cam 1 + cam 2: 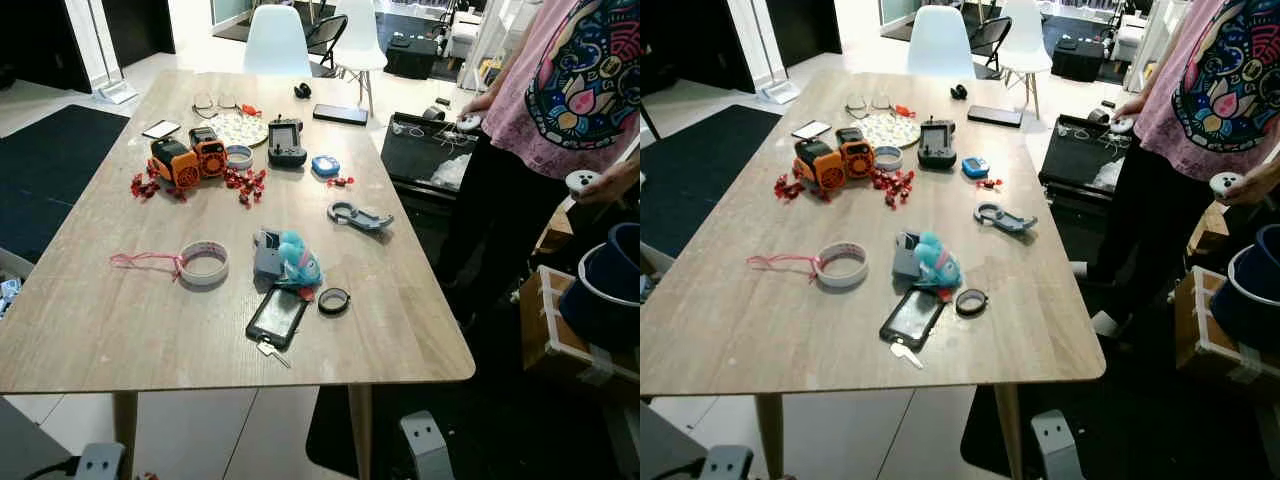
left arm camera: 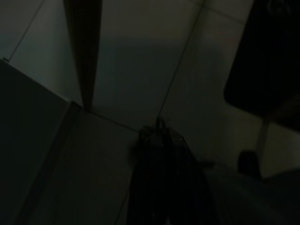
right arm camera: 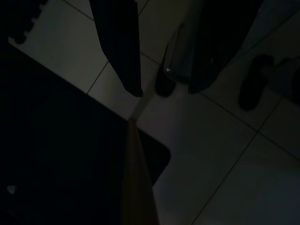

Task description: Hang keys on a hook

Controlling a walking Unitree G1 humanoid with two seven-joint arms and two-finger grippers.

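A small silver key (image 1: 270, 350) lies near the front edge of the wooden table (image 1: 90, 330), touching the near end of a black phone (image 1: 279, 317). Just behind the phone sits a blue plush keychain (image 1: 297, 260) with a grey tag. A grey carabiner-style hook (image 1: 358, 215) rests further right on the table. Both arms hang idle below the table. In the dim left wrist view, my left gripper (image 2: 164, 187) is a dark shape over the tiled floor. My right gripper (image 3: 165, 90) stands open above the floor tiles, beside a table leg (image 3: 136, 183).
The table also holds a tape roll (image 1: 204, 264) with a pink cord, a black ring (image 1: 334, 300), an orange toy (image 1: 188, 158), red candies, a handheld console (image 1: 287, 142) and glasses. A person (image 1: 560, 100) stands at the right holding white controllers. White chairs stand at the far end.
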